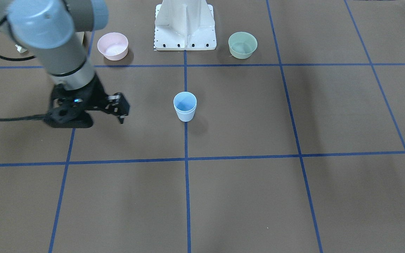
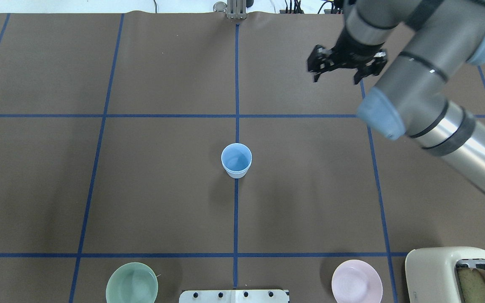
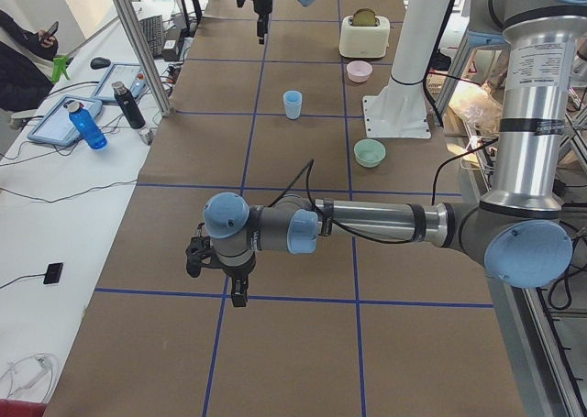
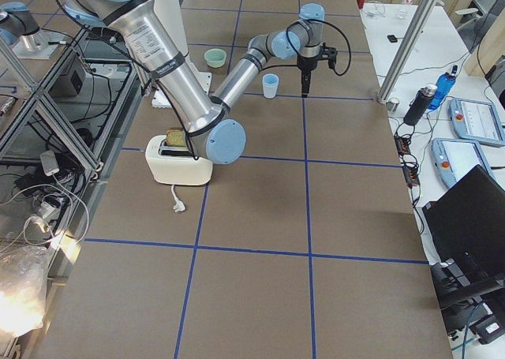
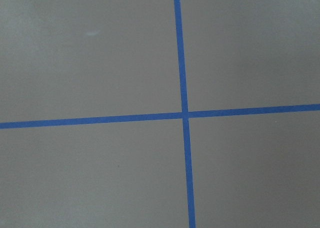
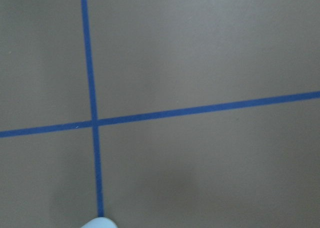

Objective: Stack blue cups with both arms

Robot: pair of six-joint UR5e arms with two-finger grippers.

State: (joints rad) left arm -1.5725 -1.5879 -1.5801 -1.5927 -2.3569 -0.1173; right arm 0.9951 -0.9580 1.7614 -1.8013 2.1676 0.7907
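One light-blue cup stack (image 1: 185, 106) stands upright on the blue line at the table's centre; it also shows in the overhead view (image 2: 236, 160). A second rim shows just under its top rim, so one cup seems to sit inside the other. No other blue cup is in view. My right gripper (image 2: 336, 79) is open and empty, above the table and well off to the far right of the cups (image 4: 271, 84). My left gripper (image 3: 222, 284) shows only in the exterior left view, high over a tape crossing far from the cups (image 3: 293, 104); I cannot tell whether it is open.
A pink bowl (image 2: 356, 281) and a pale green bowl (image 2: 131, 283) flank the white base mount (image 2: 234, 296) on the robot's side. A cream toaster (image 2: 449, 269) holding bread stands at the near right corner. Blue tape lines grid the brown table.
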